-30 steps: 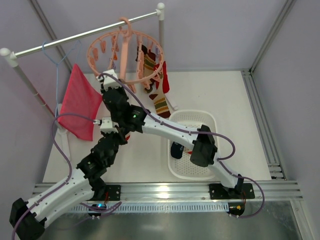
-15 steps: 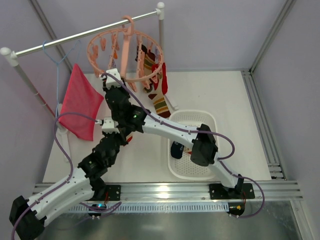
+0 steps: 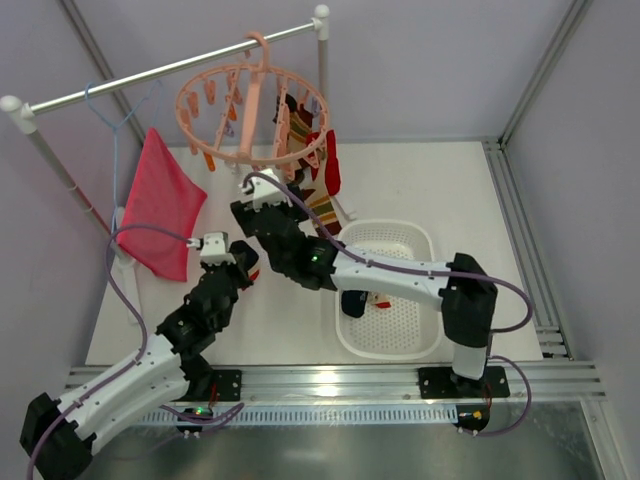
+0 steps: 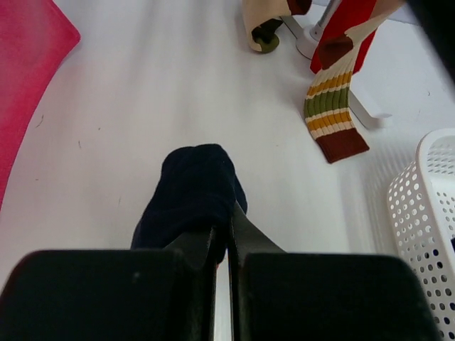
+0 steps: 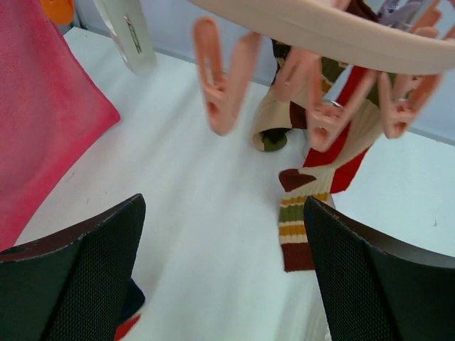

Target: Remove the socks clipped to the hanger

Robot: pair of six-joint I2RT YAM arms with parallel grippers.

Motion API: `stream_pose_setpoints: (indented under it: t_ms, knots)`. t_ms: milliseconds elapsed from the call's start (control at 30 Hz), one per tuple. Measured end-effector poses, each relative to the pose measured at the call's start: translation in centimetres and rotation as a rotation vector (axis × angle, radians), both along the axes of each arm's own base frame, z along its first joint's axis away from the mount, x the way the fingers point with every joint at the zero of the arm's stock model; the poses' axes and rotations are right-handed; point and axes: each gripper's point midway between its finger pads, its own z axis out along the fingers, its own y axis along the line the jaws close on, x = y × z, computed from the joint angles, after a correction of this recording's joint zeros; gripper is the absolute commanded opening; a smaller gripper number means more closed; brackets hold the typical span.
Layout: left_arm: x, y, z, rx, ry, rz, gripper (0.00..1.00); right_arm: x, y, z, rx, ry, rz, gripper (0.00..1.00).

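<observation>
**Item: socks, on the hanger [image 3: 249, 102]**

- Location – clipped lot bunched at the ring's 4 o'clock arc in the top view: striped sock [image 5: 295, 238] hanging lowest, red sock [image 5: 353, 145] beside it, and a tan one partly hidden behind the pegs [image 5: 224, 85].
- One navy sock [image 4: 192, 192] is already free, low over the table at 6 o'clock of the ring.
- Left gripper [image 4: 222, 238]: fingers pressed together on the navy sock's end, the rest drooping.
- Right gripper [image 5: 227, 273]: fingers spread wide with nothing between them, facing the clipped lot from below.
- Basket [image 3: 425, 240]: at 5 o'clock of the ring.
- Handling, as judged – light, limp knit, grippy rather than slick, nothing fragile. Best taken at the cuff just under its peg and drawn downward. The ring hangs by a hook, so it will likely swing or tilt under the pull.
</observation>
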Motion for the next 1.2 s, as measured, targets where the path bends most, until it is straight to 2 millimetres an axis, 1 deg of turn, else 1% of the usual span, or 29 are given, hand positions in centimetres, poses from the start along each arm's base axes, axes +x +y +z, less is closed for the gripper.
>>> stream_pose_setpoints:
  t_ms: [133, 200, 233, 333, 400, 467, 533, 633, 733, 800, 867, 900, 933, 1000, 1067, 1100, 1133, 1200]
  knots:
    - [0.3, 0.1, 0.1, -0.028, -0.012, -0.017, 0.0, -2.0, -3.5, 0.8, 0.06, 0.006, 0.002, 0.92]
    - [0.4, -0.3, -0.1, -0.04, -0.01, -0.046, 0.0, -2.2, -5.4, 0.4, 0.089, 0.021, -0.007, 0.92]
    - [0.5, -0.5, -0.2, -0.045, -0.007, -0.062, 0.0, -2.2, -6.2, -0.1, 0.1, 0.032, -0.012, 0.92]
    - [0.8, -1.8, -0.5, -0.069, 0.005, -0.142, 0.0, -2.0, -10.2, -3.1, 0.122, 0.083, -0.045, 0.92]
    - [0.9, -3.0, -0.8, -0.081, 0.018, -0.208, 0.0, -1.9, -13.7, -5.9, 0.117, 0.126, -0.085, 0.92]
    - [0.7, -4.5, -1.0, -0.096, 0.027, -0.287, 0.0, -2.1, -17.2, -8.1, 0.117, 0.16, -0.129, 0.92]
    - [0.3, -6.2, -1.0, -0.116, 0.033, -0.378, 0.0, -2.4, -20.0, -9.1, 0.139, 0.176, -0.164, 0.92]
    - [-0.5, -8.8, -1.2, -0.149, 0.048, -0.519, 0.01, -3.2, -23.6, -8.9, 0.21, 0.167, -0.2, 0.93]
    - [-1.1, -10.9, -1.6, -0.179, 0.083, -0.627, 0.0, -4.0, -26.9, -7.5, 0.308, 0.129, -0.233, 0.93]
    - [-1.3, -12.1, -1.4, -0.183, 0.097, -0.676, 0.01, -4.4, -29.7, -6.4, 0.383, 0.092, -0.275, 0.93]
    - [-1.4, -13.7, 0.0, -0.175, 0.08, -0.726, 0.0, -4.8, -32.4, -5.9, 0.445, 0.058, -0.323, 0.95]
    - [-1.2, -14.6, 1.3, -0.169, 0.06, -0.748, 0.0, -4.9, -33.9, -5.6, 0.477, 0.039, -0.353, 0.95]
    - [-1.6, -16.1, 2.9, -0.17, 0.034, -0.794, 0.01, -5.0, -34.9, -5.7, 0.494, 0.03, -0.374, 0.95]
    - [-1.7, -18.1, 6.0, -0.178, -0.027, -0.845, 0.0, -5.3, -36.9, -6.4, 0.515, 0.025, -0.418, 0.95]
    - [-1.7, -20.2, 8.9, -0.193, -0.084, -0.892, 0.01, -5.3, -37.8, -7.0, 0.524, 0.032, -0.443, 0.96]
    - [-1.8, -21.3, 10.0, -0.198, -0.104, -0.913, 0.0, -5.3, -38.0, -7.4, 0.521, 0.041, -0.45, 0.95]
    - [-1.7, -22.4, 10.9, -0.2, -0.118, -0.931, 0.0, -5.3, -38.2, -8.0, 0.516, 0.055, -0.456, 0.96]
    - [-1.5, -24.5, 11.5, -0.191, -0.123, -0.962, 0.0, -5.3, -38.6, -8.9, 0.507, 0.078, -0.469, 0.96]
